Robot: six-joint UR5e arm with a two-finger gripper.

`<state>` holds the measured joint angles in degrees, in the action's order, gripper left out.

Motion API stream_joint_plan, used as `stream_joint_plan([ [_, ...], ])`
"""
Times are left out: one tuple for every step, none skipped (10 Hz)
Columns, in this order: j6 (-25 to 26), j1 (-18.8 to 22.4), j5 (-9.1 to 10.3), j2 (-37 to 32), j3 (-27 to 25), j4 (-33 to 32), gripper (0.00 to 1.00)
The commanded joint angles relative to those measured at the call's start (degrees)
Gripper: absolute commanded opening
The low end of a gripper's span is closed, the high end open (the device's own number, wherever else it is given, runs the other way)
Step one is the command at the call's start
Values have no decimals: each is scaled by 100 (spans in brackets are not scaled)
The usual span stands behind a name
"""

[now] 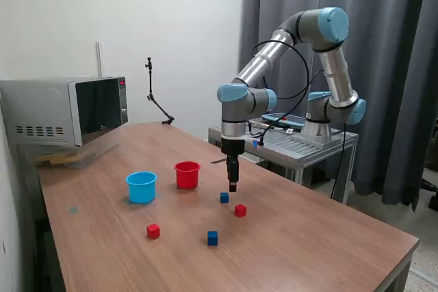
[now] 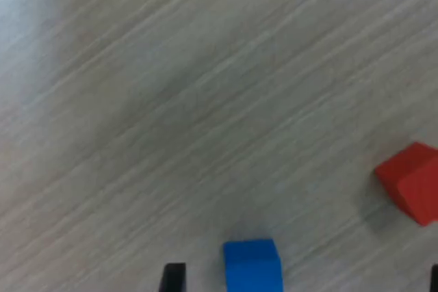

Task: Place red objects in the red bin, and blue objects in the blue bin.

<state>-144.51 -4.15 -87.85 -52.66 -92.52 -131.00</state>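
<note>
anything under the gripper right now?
Yes. A blue cube sits on the table below the gripper, with a red cube beside it. Whether the cube lies exactly between the fingers is unclear; only the fingertips show.

A wooden tabletop (image 1: 308,237) with a pale grain fills most of the lower half of the exterior view. At its ten o'clock corner sits a silver microwave (image 1: 65,111) with a dark glass door, raised on light wooden blocks (image 1: 58,158). At twelve o'clock a thin black articulated stand (image 1: 156,100) rises from the tabletop's far edge. At two o'clock, beyond the tabletop, stands a metal cart (image 1: 301,145). Dark grey curtains (image 1: 390,46) hang behind it, beside a white wall (image 1: 171,18).
</note>
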Motion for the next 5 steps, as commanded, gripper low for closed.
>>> stream_joint_plan([
  [-269, 11, 31, -7, -134, -329, 100],
  [-549, 2, 31, -7, -152, -330, 100],
  [-691, -68, 31, -7, -222, -330, 100],
  [-928, -77, 31, -7, -231, -330, 100],
  [-1069, -86, 31, -7, -222, -321, 100],
])
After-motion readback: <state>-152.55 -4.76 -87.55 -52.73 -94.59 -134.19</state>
